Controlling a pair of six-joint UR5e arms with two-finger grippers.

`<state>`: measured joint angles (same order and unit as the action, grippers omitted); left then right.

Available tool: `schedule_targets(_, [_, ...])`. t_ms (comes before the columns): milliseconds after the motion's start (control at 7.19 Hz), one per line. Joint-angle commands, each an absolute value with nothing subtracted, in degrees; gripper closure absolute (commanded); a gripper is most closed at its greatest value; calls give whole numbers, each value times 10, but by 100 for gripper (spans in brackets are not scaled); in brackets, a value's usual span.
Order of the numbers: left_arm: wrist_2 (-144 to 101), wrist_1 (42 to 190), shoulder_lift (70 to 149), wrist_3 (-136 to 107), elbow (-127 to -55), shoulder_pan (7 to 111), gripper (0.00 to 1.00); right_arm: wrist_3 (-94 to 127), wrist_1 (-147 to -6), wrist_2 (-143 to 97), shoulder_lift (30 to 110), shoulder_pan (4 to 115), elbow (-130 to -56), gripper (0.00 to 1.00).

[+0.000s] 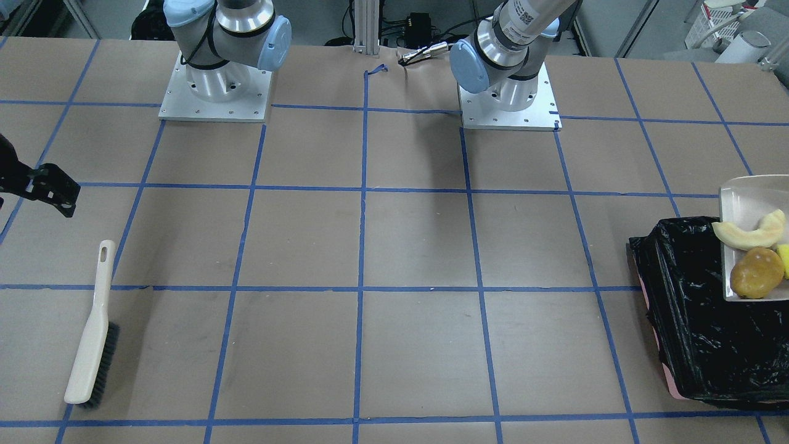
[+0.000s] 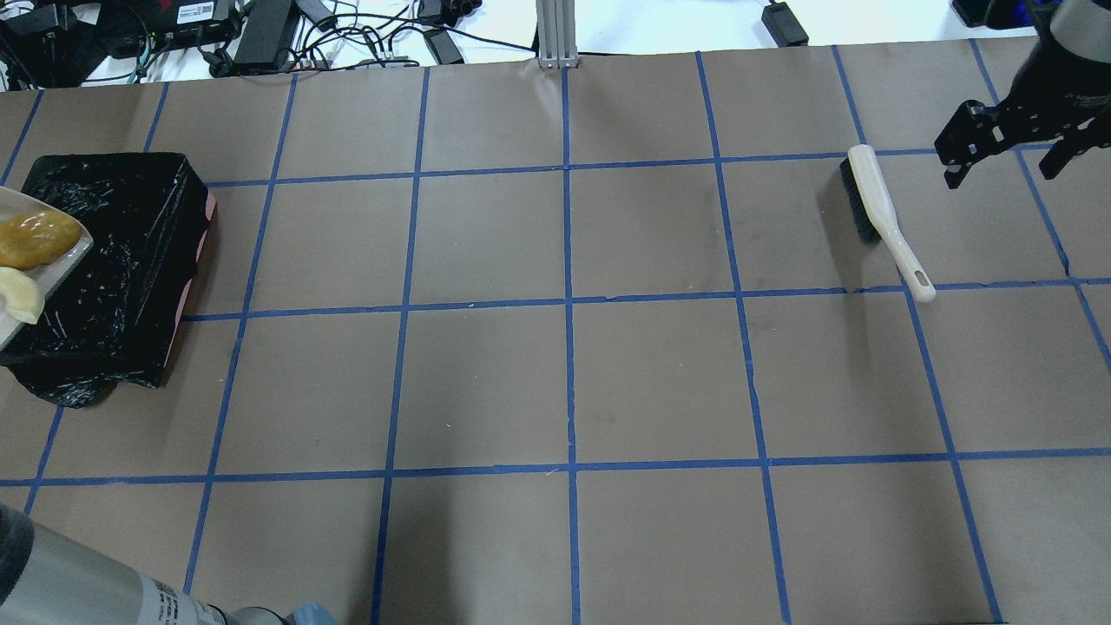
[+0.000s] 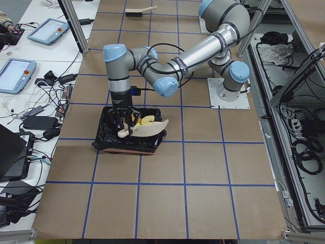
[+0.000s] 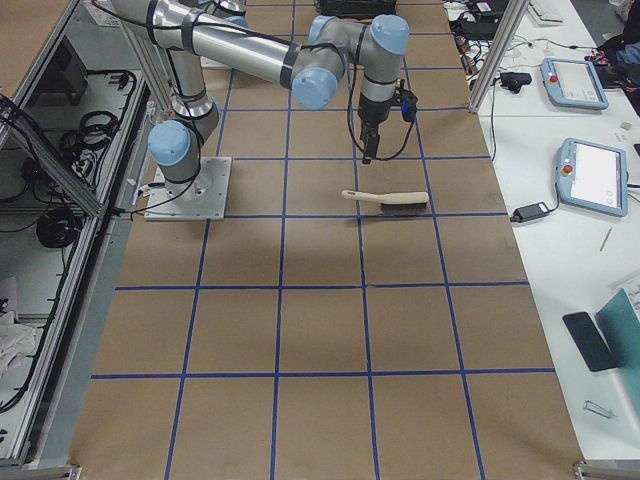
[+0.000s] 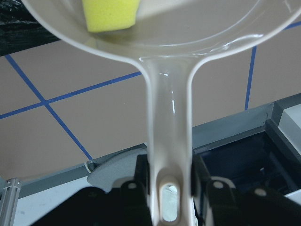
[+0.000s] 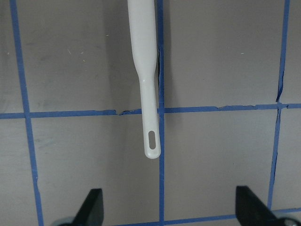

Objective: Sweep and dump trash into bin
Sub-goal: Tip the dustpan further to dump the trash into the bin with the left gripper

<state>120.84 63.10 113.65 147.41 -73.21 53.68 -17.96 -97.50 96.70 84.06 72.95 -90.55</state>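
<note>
My left gripper (image 5: 169,188) is shut on the handle of a beige dustpan (image 1: 746,197), which it holds over the bin (image 1: 696,320), a pink-sided box lined with a black bag. The trash lies in the pan: a yellow-brown potato (image 1: 757,272), a pale melon rind (image 1: 749,231) and a yellow-green sponge (image 5: 111,14). My right gripper (image 2: 1004,169) hangs open above the table with nothing between its fingers. Just ahead of it a white-handled brush (image 6: 146,70) lies flat on the table.
The brush (image 2: 881,213) lies on the robot's right side, with brown paper and blue tape lines between it and the bin (image 2: 121,260) at the far left. Both arm bases (image 1: 216,92) stand at the robot's edge. Cables and tablets sit beyond the table.
</note>
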Motion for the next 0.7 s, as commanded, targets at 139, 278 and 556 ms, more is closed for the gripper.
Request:
schedule_targets(139, [1224,590,1119,1475,-779,546,92,-124,-976,966,840,822,-906,0])
schedule_targets(278, [1242,565,1115,1476,-789,553,92,-124,-977,961,834,851,-906,0])
schedule_targets(556, [1243,560,1114,1476,-788,561,92,-123,-975,955,825,866,-908,0])
